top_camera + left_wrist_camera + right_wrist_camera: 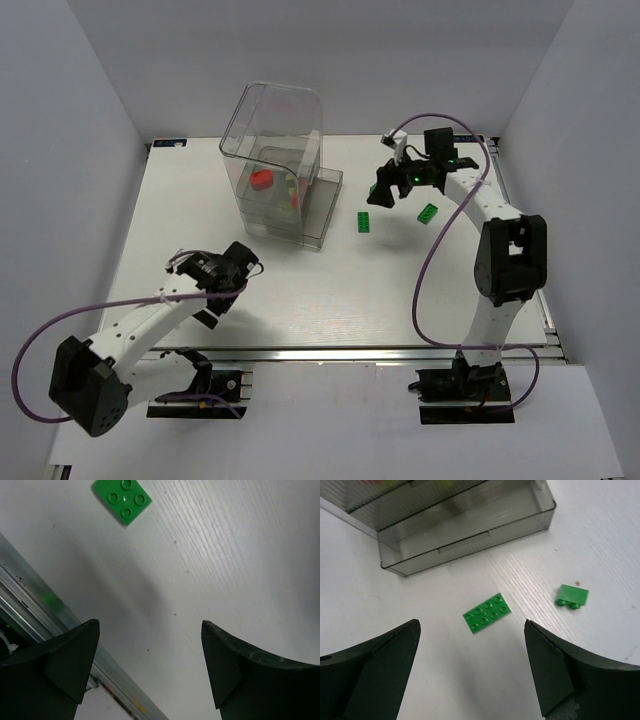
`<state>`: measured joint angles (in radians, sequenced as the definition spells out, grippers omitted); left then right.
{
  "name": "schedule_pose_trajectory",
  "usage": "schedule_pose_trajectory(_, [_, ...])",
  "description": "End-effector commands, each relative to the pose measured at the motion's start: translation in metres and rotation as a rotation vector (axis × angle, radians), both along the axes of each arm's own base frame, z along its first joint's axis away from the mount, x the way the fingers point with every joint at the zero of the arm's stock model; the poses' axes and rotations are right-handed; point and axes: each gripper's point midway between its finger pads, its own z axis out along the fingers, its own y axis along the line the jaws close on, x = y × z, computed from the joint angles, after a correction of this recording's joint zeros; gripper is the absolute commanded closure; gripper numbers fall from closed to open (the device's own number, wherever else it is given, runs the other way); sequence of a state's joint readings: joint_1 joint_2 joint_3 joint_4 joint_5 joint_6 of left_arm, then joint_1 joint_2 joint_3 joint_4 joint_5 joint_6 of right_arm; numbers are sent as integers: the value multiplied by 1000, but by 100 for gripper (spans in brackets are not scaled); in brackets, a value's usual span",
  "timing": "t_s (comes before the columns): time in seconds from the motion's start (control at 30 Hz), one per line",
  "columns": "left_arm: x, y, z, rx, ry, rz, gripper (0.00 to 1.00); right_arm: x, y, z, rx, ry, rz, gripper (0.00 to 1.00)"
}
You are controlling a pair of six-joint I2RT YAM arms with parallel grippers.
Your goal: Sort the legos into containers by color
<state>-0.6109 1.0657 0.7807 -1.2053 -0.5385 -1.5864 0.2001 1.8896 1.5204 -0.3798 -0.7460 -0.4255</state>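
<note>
Legos (428,211) seen from above: three green ones (365,222) lie on the table (300,300), far half, right of the clear box (275,150); a red one (262,180) sits inside. Left gripper (222,300) and right gripper (385,190) gape, empty.

Left wrist: a thin four-stud plate (128,499) lies flat near the front edge. I reckon fingers could skid it on that smooth top.

Right wrist: an eight-stud plate (487,612) and a brick (572,596) lie before the smoky drawer (470,535). Its glossy wall might bounce a drop.
</note>
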Motion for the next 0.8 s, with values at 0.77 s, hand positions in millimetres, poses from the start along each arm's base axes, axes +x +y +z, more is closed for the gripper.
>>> schedule_pose_trajectory(0.77, [57,75,-47,-102,105,330,13,-16,-51,74,174,-124,35,18])
